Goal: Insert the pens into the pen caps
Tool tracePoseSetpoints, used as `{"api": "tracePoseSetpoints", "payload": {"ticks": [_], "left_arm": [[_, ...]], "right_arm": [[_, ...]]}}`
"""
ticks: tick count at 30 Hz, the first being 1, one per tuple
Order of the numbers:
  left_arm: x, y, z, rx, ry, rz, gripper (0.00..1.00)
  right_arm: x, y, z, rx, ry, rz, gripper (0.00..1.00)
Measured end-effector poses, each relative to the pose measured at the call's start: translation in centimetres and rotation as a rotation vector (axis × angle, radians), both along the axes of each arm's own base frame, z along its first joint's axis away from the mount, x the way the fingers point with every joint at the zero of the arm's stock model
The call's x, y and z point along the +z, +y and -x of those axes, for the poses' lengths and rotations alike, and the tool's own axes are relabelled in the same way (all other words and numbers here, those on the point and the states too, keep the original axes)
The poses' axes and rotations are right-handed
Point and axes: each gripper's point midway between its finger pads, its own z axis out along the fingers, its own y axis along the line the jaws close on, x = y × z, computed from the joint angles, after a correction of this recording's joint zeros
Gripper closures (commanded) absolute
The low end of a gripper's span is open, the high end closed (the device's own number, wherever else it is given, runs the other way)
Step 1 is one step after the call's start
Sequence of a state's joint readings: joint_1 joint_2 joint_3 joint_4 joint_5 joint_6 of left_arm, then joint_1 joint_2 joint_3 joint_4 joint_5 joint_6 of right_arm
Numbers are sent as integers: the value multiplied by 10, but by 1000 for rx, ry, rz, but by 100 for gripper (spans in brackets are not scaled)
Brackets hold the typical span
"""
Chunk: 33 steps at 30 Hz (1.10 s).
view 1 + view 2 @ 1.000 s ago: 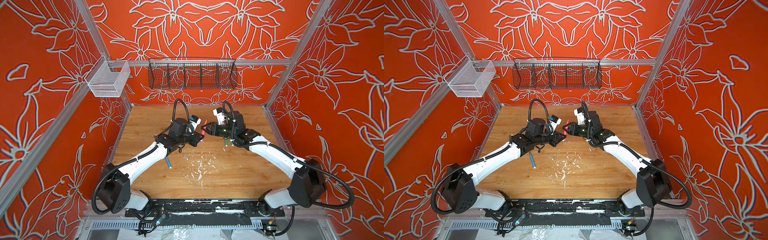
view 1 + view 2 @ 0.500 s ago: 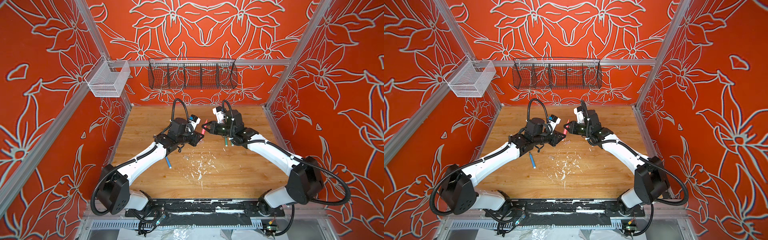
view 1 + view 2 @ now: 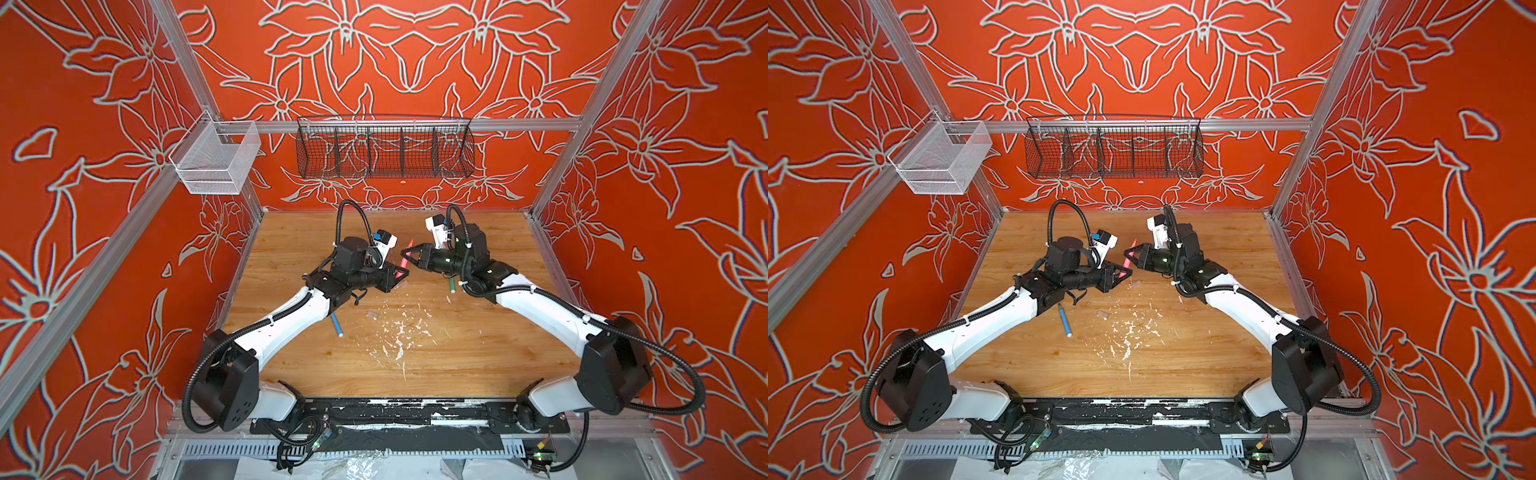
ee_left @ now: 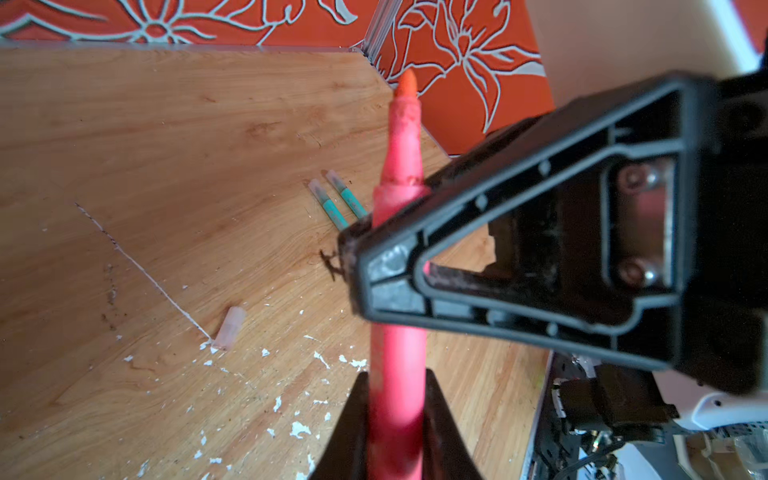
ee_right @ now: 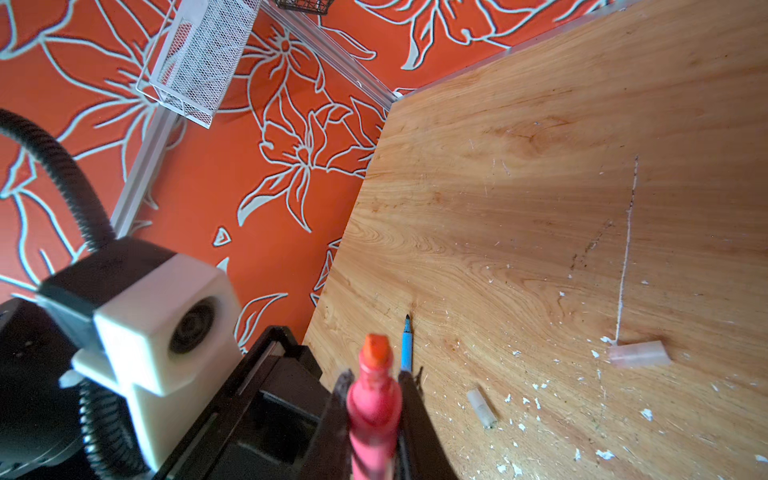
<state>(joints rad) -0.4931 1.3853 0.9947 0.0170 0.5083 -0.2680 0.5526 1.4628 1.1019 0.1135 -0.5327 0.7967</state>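
Top views: my left gripper (image 3: 398, 275) and right gripper (image 3: 406, 252) are both clamped on the red-pink pen (image 3: 403, 261). Left wrist: a pen cap (image 4: 230, 328) lies well beyond my fingers (image 4: 349, 419). Right wrist: the blue pen (image 5: 406, 345) lies down beyond the fingertips (image 5: 409, 388).

The thin blue marker pen (image 3: 336, 325) lies left of the white paint flecks (image 3: 401, 332). A stubby translucent plastic cap (image 3: 372, 315) sits at their far edge, two green marker pens (image 4: 330, 205) behind-right.
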Motion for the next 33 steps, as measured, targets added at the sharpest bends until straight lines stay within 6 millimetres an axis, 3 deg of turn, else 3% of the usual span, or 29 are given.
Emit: {"api": "tracePoseSetpoints", "payload": {"ticks": [7,8,9,11,16,22,25,28,33], "left_arm": [[4,1,0,-10,7,33,100],[5,1,0,-12,5,35,100],[5,1,0,-12,4,36,100],[5,1,-1,-8,2,36,100],[4,9,-7,47,-37,14,100],[9,33,-23,182,-127,-69,100],[23,44,-28,247,-182,-85,100],[40,52,-33,292,-234,-89,100],[65,61,-27,320,-331,-79,100]], "right_arm": [[4,2,0,1,-11,-13,100],[5,2,0,1,-13,-15,96],[5,2,-1,1,-15,-16,80],[5,2,-1,0,-13,-17,67],[8,-4,3,-7,-19,27,56],[44,-37,6,-112,-134,120,50],[48,-60,-1,-196,-166,173,50],[23,-72,-18,-243,-123,241,50],[-68,-70,-44,-222,71,396,53]]}}
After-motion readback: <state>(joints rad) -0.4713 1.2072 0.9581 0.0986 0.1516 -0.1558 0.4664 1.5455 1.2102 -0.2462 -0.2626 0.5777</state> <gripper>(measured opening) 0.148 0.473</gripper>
